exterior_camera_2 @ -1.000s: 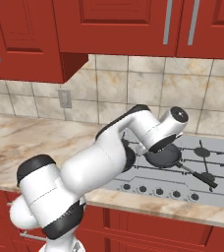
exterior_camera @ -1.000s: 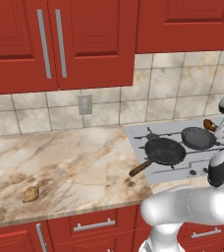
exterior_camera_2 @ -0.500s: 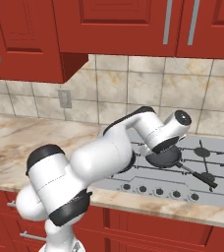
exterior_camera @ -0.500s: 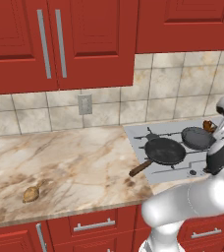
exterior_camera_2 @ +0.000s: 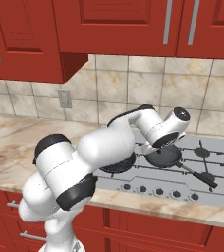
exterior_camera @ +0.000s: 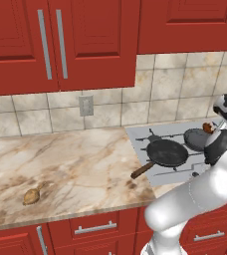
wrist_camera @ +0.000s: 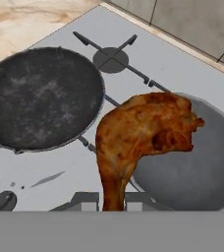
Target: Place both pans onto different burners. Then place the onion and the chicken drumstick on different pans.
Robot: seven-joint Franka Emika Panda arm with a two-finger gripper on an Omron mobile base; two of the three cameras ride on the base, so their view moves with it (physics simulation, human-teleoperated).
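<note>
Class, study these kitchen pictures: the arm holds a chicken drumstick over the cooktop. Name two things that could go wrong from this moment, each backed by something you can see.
1. The gripper holds the chicken drumstick by its thin bone end, with the fat end hanging over the edge of the smaller grey pan. Released here, it may land on the cooktop.

2. The onion lies far off on the counter, needing a long reach back to the wider black pan.
</note>
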